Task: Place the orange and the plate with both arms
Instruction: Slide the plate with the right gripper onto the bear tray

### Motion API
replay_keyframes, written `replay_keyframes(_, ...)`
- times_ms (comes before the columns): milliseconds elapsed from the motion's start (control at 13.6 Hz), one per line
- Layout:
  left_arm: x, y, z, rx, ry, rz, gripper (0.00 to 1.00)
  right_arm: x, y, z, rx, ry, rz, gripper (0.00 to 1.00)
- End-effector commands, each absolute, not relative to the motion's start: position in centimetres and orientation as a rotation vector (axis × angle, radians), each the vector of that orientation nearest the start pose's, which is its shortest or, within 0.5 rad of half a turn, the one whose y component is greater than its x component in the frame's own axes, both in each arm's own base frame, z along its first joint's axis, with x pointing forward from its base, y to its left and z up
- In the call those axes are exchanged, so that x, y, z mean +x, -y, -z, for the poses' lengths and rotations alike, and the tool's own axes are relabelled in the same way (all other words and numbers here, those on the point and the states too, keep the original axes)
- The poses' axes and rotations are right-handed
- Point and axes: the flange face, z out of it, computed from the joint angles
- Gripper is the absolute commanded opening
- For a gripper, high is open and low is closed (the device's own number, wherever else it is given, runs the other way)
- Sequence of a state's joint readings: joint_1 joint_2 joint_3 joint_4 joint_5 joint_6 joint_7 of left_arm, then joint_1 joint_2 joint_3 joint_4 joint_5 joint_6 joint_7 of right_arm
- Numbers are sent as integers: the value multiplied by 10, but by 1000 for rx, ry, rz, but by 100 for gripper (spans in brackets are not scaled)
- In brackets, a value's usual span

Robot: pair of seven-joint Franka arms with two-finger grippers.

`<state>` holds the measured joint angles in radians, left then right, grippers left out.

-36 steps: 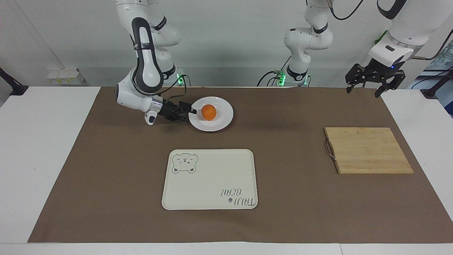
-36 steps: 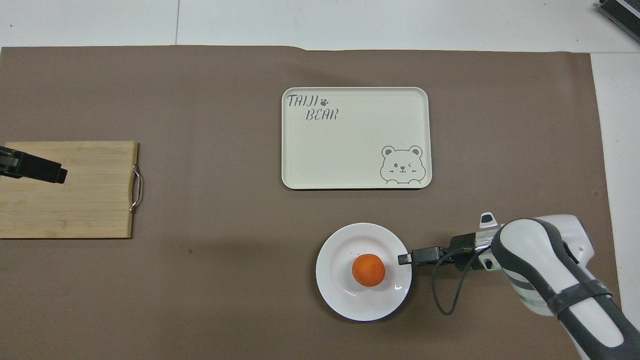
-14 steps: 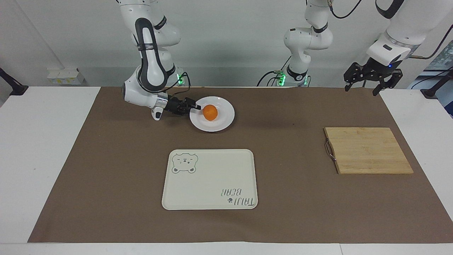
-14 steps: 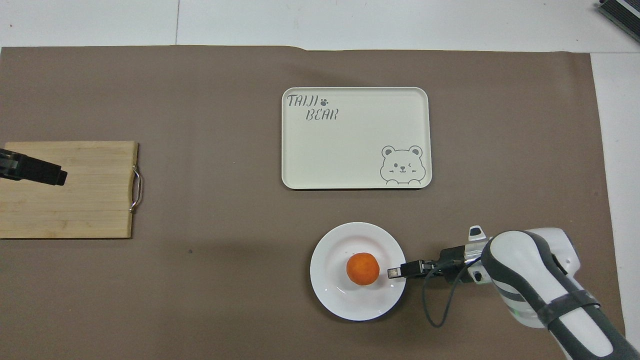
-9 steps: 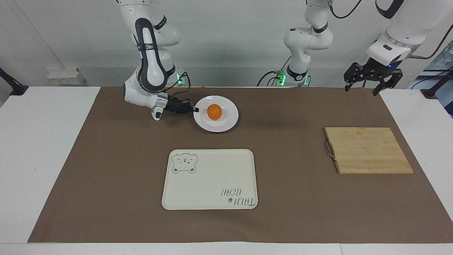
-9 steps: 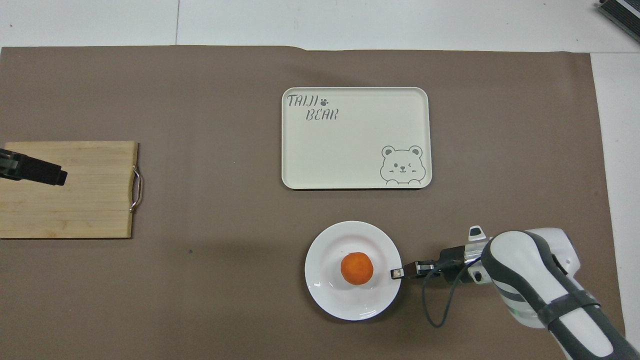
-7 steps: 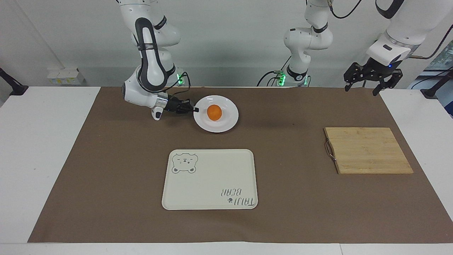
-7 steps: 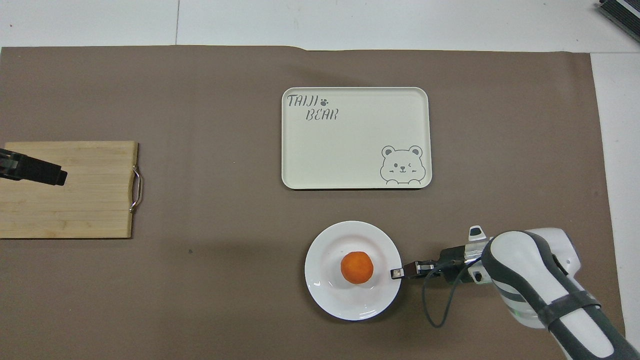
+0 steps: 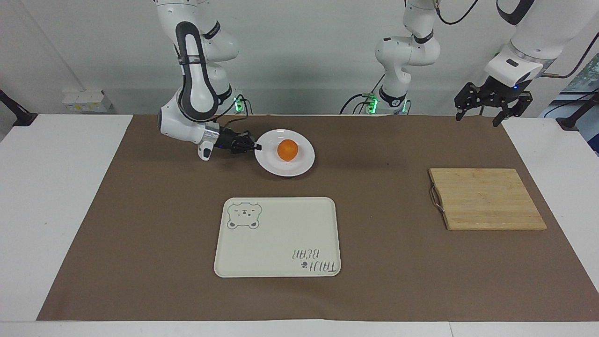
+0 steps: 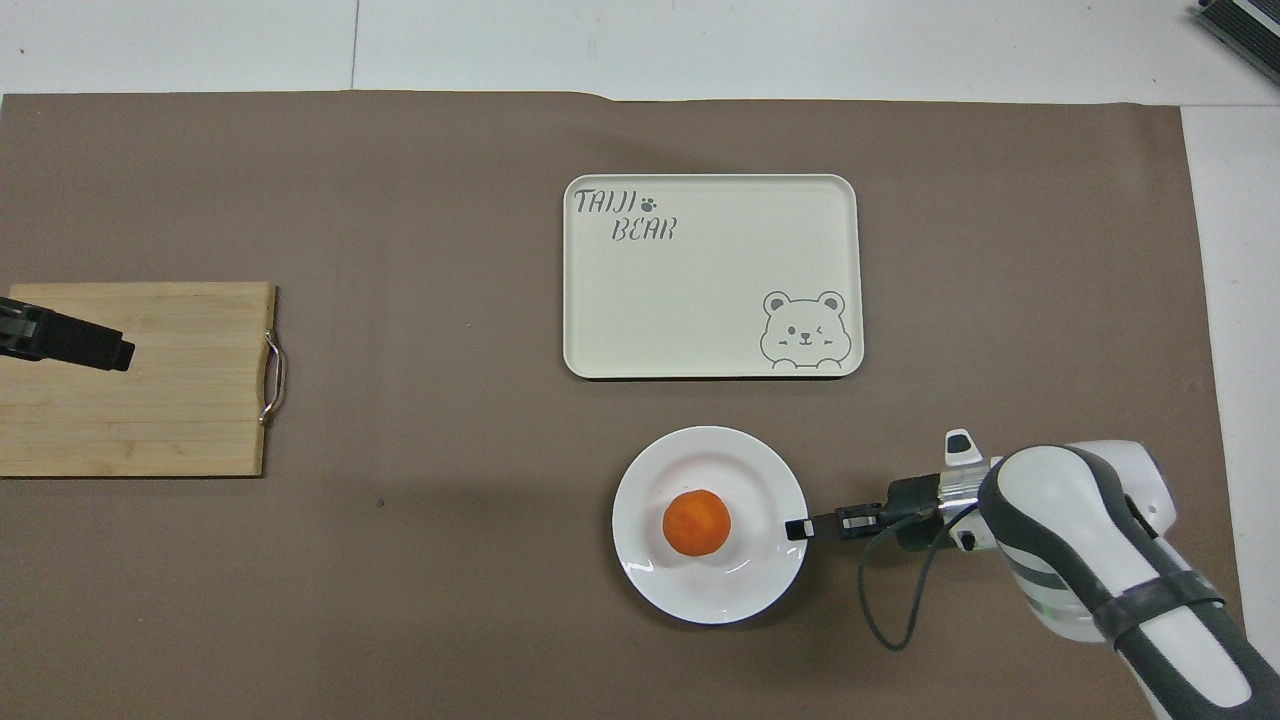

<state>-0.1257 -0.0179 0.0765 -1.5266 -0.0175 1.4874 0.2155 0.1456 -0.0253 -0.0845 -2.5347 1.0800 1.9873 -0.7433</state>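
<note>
The right gripper [image 9: 257, 147] is clenching the rim of the white plate [image 9: 302, 164] in the upper middle of the facing view, its fingertips pinched together on the edge that faces the right arm's end of the table. In the overhead view the same gripper [image 10: 797, 527] is reaching in from the lower right of the frame, level with the plate [image 10: 700, 590], which is showing in the lower middle of the picture against the brown table cover [image 10: 450, 560]. The orange [image 9: 287, 150] is resting on the plate, a little off its centre toward the left arm's end of the table; from above the orange [image 10: 696, 521] is lying clear of the fingertips. Whether the plate is lifted off the cover cannot be told.

The left gripper [image 9: 484, 108] is hanging in the upper right of the facing view with its fingers spread apart and nothing between them, waiting above the edge of the table cover. In the overhead view only its black tip [image 10: 85, 343] is showing at the left edge of the frame, over the wooden cutting board [image 10: 180, 420].

The cream tray [image 9: 281, 234] with the bear drawing is lying in the lower middle of the facing view, farther from the robots than the plate and apart from it. The cutting board [image 9: 486, 199] is lying at the right of that view.
</note>
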Motion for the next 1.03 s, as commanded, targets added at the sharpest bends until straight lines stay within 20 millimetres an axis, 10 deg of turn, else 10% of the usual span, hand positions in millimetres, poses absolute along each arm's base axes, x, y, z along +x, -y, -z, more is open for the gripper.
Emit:
replay_keyframes(0, 533, 27, -649, -3124, -428, -32, 100, 428, -67, -286, -2101, 86, -143, 0)
replay_keyframes(959, 533, 27, -649, -3124, -428, -32, 100, 511, -32, -331, -2025, 29, -116, 0)
